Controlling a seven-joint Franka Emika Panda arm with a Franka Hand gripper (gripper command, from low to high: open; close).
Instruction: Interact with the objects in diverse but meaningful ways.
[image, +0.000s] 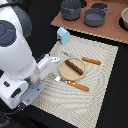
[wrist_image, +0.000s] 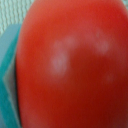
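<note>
Pincer hidden behind arm; sausage (image: 74, 67) lies diagonally across plate (image: 64, 71).

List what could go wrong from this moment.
1. The wrist view is filled by the red tomato, so the camera sees almost nothing else; any move now is nearly blind.
2. In the exterior view the arm hides the gripper, so its grip cannot be checked.
3. A wide swing might knock the sausage off its plate.
</note>
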